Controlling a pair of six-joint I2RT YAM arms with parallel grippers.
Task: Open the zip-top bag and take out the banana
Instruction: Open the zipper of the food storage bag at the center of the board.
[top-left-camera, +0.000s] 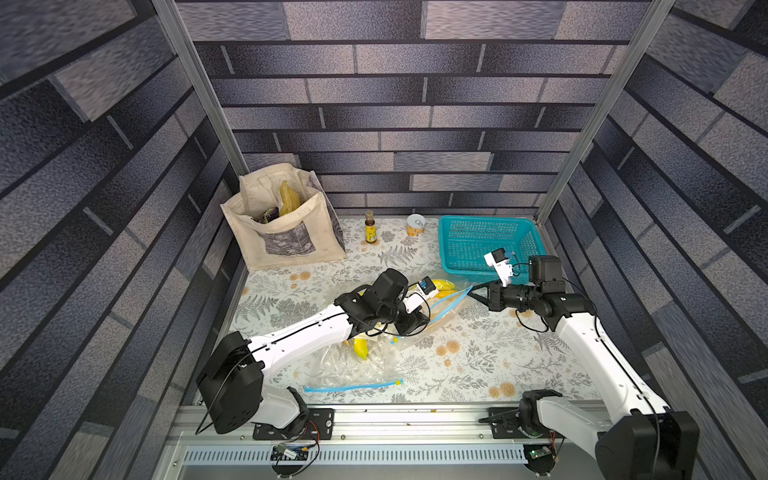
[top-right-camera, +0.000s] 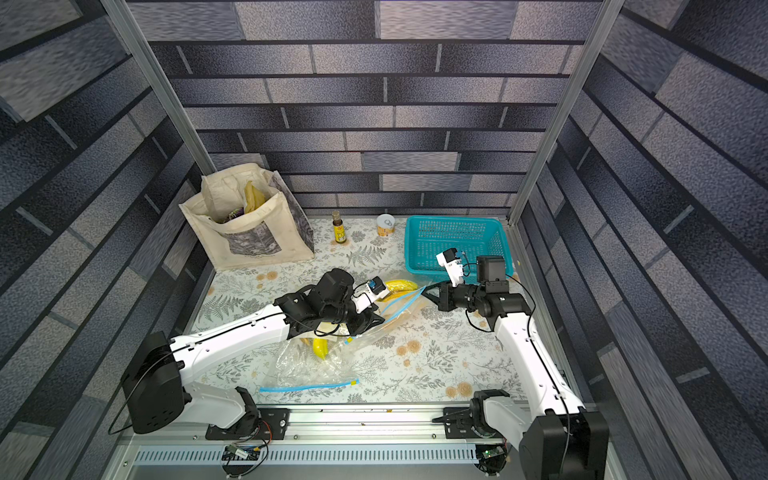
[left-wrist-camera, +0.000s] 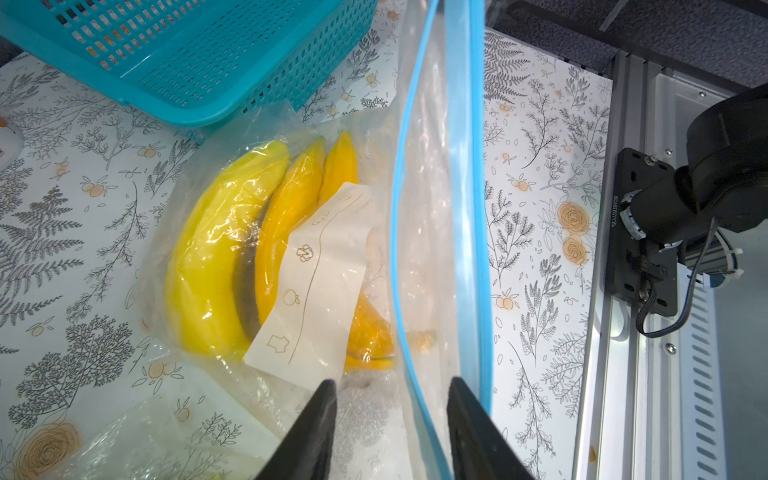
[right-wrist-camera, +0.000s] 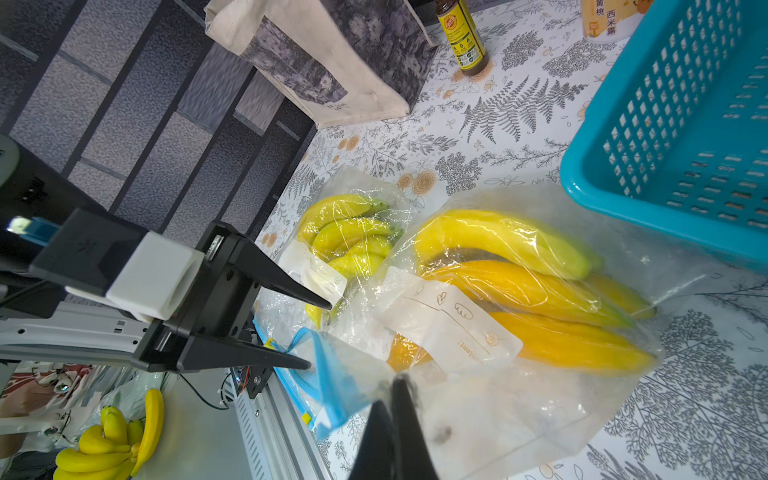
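The clear zip-top bag (right-wrist-camera: 519, 399) with a blue zip strip (left-wrist-camera: 465, 208) lies beside the basket, and a bunch of large yellow bananas (left-wrist-camera: 224, 257) shows through its film. My right gripper (right-wrist-camera: 395, 384) is shut, pinching the film at the bag's mouth; it also shows in a top view (top-left-camera: 471, 288). My left gripper (left-wrist-camera: 392, 384) is open. Its fingers stand on either side of one blue lip of the mouth, apart from the plastic. The bag's mouth gapes between the two blue lips.
A second clear bag (top-left-camera: 353, 365) holding small bananas (top-left-camera: 360, 348) lies nearer the front rail, under my left arm. The teal basket (top-left-camera: 442, 241) stands at the back right. A canvas tote (top-left-camera: 282, 232), a small bottle (top-left-camera: 370, 227) and a can (top-left-camera: 415, 225) line the back.
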